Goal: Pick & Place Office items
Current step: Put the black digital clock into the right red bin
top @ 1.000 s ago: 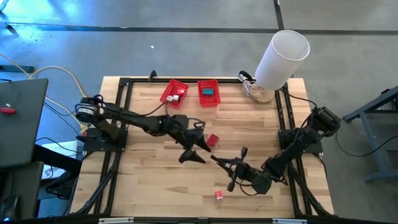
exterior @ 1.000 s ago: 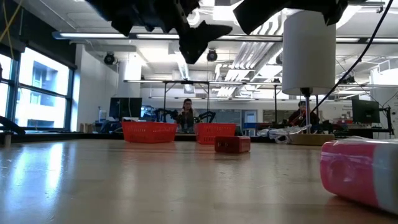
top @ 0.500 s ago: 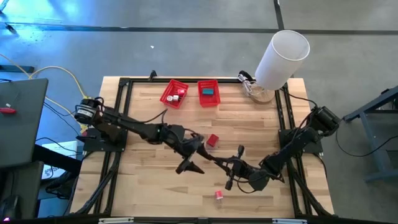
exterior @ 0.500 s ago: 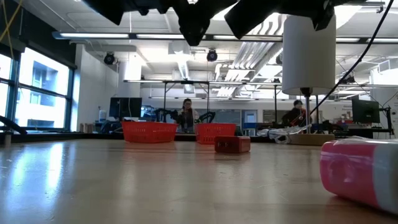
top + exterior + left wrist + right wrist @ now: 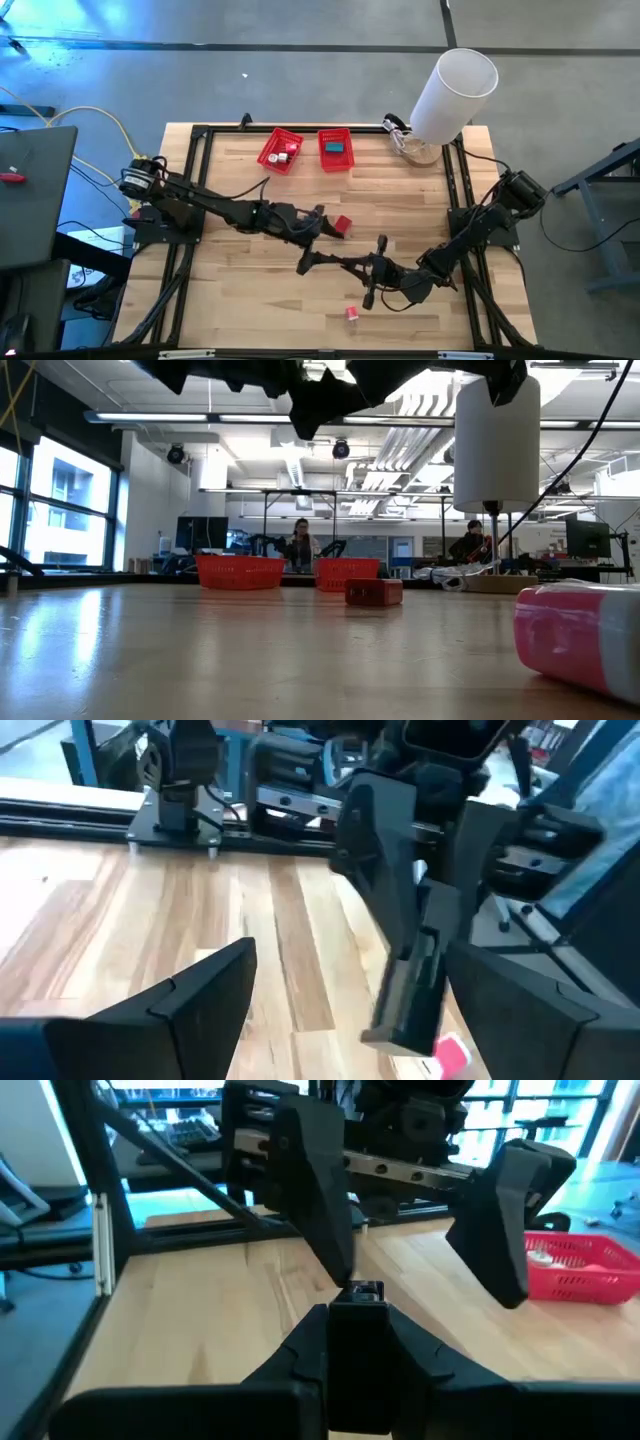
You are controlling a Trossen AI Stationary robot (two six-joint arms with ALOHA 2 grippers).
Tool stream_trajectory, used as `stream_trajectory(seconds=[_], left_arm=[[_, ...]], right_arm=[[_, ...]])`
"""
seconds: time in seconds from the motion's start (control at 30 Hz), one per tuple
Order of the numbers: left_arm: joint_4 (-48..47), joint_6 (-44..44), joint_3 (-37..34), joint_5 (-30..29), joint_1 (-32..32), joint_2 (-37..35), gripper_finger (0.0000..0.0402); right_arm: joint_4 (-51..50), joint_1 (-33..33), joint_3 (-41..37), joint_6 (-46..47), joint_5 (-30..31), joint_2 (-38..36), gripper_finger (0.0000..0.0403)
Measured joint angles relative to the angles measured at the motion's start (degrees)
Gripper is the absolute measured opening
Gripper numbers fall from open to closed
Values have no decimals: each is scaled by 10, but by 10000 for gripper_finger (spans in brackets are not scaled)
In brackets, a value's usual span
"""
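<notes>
Jaws wide apart on your left gripper (image 5: 305,262); your right gripper (image 5: 357,1345) clamps a dark grey block (image 5: 358,1348), mostly hidden. Mid-desk sits a red block (image 5: 343,226); a pink one (image 5: 352,314) near the front edge.

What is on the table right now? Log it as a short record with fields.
left end effector: open, above mid-table, facing the right arm's held block
right end effector: shut on dark grey block
red block: loose on the table, mid-table
pink piece: loose on the table, near the front edge
red mesh basket: at the far edge, holds a teal piece
</notes>
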Motion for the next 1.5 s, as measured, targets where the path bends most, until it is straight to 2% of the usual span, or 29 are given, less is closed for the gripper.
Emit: stream_trajectory(seconds=[0.2,0.47,0.63,0.77,0.9,1.0,1.2,1.5], left_arm=[[-4,9,0,55,-3,0,318],[-6,9,0,51,-8,16,318],[-8,14,0,25,-8,18,307],[-11,14,0,17,-8,18,273],[-9,14,0,17,-8,21,220],[-12,14,0,16,-8,23,168],[-9,14,0,12,-8,26,51],[-14,0,0,9,-8,26,48]], right_arm=[[3,-1,0,-20,21,0,43],[14,-19,0,-24,12,0,43],[16,-29,0,-23,-13,0,43],[16,-34,0,-23,-20,0,43],[16,-36,0,-23,-26,0,43],[16,-37,0,-16,-28,0,45],[15,-39,0,0,-32,0,81],[1,-36,0,-13,-38,0,94]])
